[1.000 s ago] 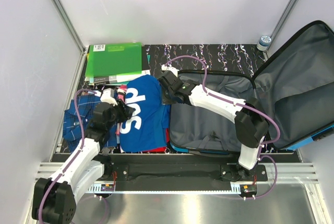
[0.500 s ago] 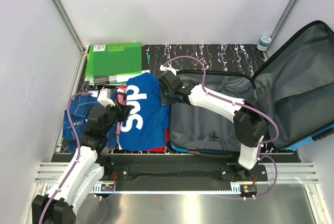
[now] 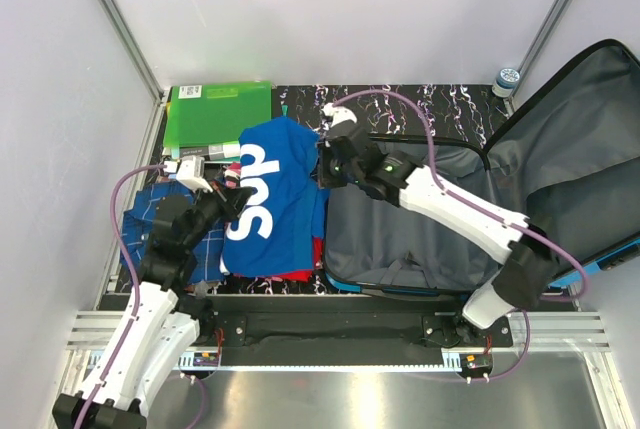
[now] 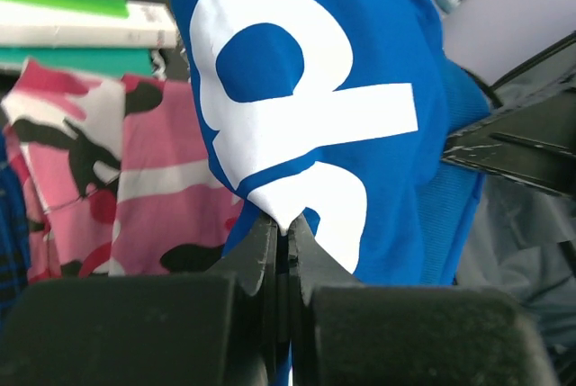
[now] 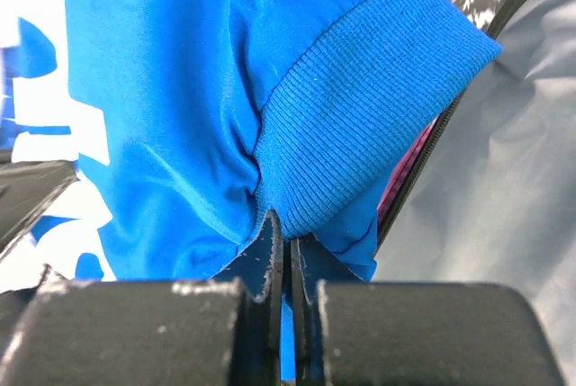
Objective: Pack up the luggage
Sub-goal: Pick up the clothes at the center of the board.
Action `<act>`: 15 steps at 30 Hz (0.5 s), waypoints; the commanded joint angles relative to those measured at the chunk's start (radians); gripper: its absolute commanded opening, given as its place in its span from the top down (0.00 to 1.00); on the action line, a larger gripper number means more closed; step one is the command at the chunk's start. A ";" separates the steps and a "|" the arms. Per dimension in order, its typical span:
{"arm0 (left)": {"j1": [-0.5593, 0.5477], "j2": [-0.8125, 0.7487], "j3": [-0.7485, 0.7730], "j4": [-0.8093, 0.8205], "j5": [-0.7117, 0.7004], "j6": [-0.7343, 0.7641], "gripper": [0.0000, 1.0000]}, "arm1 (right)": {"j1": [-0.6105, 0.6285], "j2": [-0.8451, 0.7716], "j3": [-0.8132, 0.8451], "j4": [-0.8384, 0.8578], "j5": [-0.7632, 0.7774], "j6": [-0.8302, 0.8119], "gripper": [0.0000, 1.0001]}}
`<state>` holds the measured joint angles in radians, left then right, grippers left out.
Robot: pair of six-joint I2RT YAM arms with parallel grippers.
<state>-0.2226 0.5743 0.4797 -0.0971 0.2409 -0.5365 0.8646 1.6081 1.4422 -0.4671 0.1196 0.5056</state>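
Suitcase (image 3: 400, 239) lies open at centre-right of the top view, grey lining facing up. Its lid (image 3: 585, 129) is thrown back toward the right edge, w/ a strip of blue shell showing at lower right. It sits on the black, white-flecked bench (image 3: 440, 104).

Just left of the case, at its left rim, is a blue shirt (image 3: 280, 219) w/ big white letters, pinched by both hands.

- R hand (image 5: 288, 227): comes in over the case's upper-left corner. Fingers pressed together on a fold of the shirt right by its ribbed blue cuff. The wrist view shows cloth bunched at the tips.
- L hand (image 4: 286, 227): at the shirt's left side in the top view. Fingers closed tight on the shirt's edge, where a white letter meets blue.

Around the shirt:

- Pink camo cloth (image 4: 117, 179) lies beneath the shirt, to the left in the L wrist view.
- Red cloth (image 3: 316, 254) pokes out at the shirt's lower right, next to the case wall.
- Blue plaid cloth (image 3: 150, 219) is spread at mid-left, partly under the L arm.
- Green folders (image 3: 220, 114) are stacked at upper left, touching the shirt's top edge.
- Small blue-capped bottle (image 3: 507, 79) stands at upper right, near the lid's top corner.
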 commanded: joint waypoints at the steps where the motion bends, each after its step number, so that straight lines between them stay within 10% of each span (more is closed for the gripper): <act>1: -0.012 -0.022 0.091 0.050 0.069 -0.011 1.00 | -0.003 -0.120 -0.025 0.071 0.018 -0.016 1.00; 15: -0.113 0.045 0.335 0.034 0.123 -0.059 1.00 | -0.004 -0.353 -0.092 0.064 0.077 -0.047 1.00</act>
<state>-0.3016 0.6029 0.7082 -0.1402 0.3195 -0.5598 0.8639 1.3392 1.3479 -0.4503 0.1593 0.4858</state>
